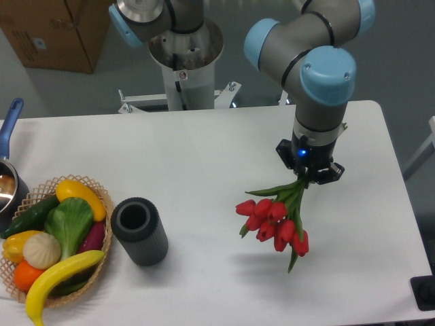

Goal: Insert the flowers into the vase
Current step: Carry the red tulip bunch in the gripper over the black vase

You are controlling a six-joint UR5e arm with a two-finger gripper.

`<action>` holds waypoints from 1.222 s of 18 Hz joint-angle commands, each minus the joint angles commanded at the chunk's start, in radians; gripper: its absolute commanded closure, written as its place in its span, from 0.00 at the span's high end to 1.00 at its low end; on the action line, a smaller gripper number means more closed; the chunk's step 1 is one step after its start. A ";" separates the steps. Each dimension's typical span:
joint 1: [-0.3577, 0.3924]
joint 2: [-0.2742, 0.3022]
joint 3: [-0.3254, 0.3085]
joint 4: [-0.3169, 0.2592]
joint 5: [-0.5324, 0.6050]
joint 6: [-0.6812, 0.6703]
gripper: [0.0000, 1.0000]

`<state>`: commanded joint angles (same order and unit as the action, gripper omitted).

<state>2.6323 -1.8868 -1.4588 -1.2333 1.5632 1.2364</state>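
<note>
The flowers (275,224) hang gripped by their stems in the closed gripper (307,175) above the table (204,163), well apart from the vase (139,231); insertion not yet done.

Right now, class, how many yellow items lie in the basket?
3: a pepper at the top, another at the left, a banana along the bottom of the basket. Others may be hidden.

The gripper's (303,178) fingers are in view below the wrist, closed around the stems of the flowers (274,221). Far off from it, the pot (9,178) is cut by the edge, as is a basket (61,187).
</note>
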 joint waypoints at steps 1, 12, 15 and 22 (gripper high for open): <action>-0.002 0.005 0.002 0.000 -0.009 0.000 0.00; -0.023 0.129 -0.076 0.285 -0.749 -0.240 0.00; -0.031 0.129 -0.138 0.411 -0.981 -0.296 0.00; -0.101 0.066 -0.143 0.425 -1.321 -0.291 0.00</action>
<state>2.5311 -1.8207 -1.6015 -0.8084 0.2426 0.9449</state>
